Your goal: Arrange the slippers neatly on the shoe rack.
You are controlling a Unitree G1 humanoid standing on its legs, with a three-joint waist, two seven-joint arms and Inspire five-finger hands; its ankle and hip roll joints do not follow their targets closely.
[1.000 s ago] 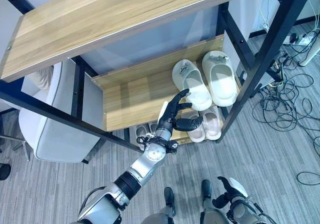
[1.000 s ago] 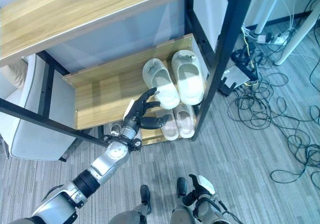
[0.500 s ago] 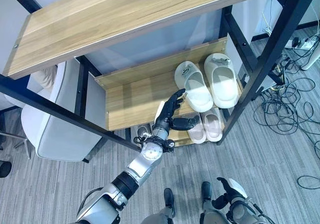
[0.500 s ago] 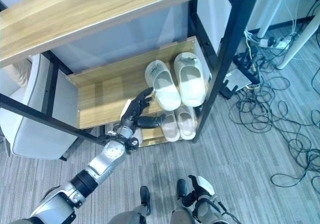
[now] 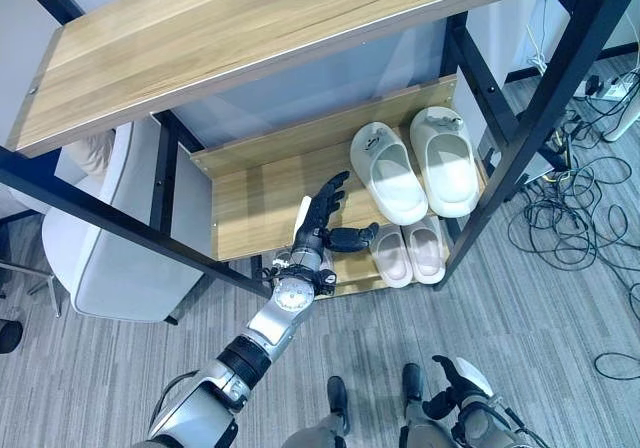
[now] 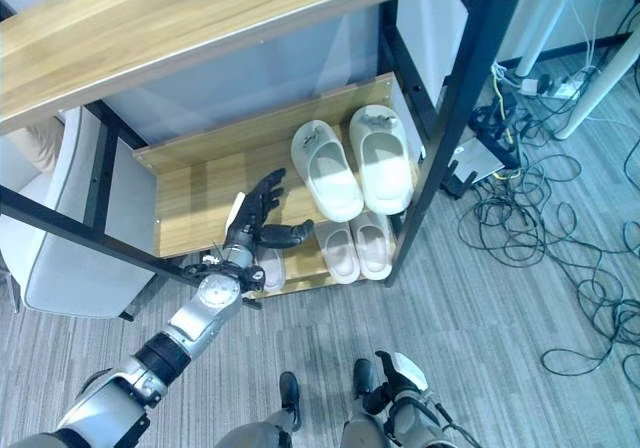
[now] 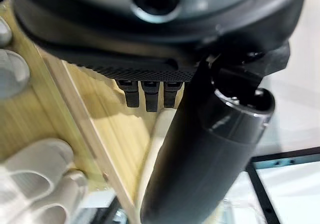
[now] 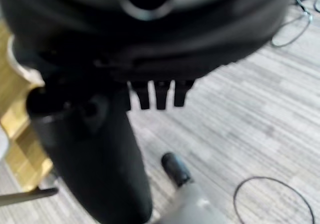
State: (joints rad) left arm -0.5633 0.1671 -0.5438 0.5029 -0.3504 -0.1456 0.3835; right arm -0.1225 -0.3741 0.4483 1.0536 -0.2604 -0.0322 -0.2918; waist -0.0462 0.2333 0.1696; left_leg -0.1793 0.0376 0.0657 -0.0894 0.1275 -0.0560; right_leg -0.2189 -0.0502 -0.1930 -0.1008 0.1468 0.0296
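Shoe rack: black metal frame, light wood-grain shelves; broad top shelf far left to right, middle shelf below it, lowest shelf near the floor

Grey-white upholstered chair to the left of the rack, partly behind the frame

Tangle of black cables on grey carpet to the right of the rack

Large pair of slippers: cream-white, thick soles, rounded closed toes, open heels; side by side on the right end of the middle shelf, toes pointing far, just beside each other. The left one sits slightly nearer than the right one

Small pair of slippers: pale pinkish-white, same open-heel shape, side by side on the lowest shelf, under the large pair, right end

Left hand: over the near edge of the middle shelf, left of the large pair and apart from it; fingers straight and loosely spread, pointing far, thumb stuck out to the right toward the small pair; holds nothing

Right hand: low at the near right, above the carpet; fingers straight in its wrist view, empty
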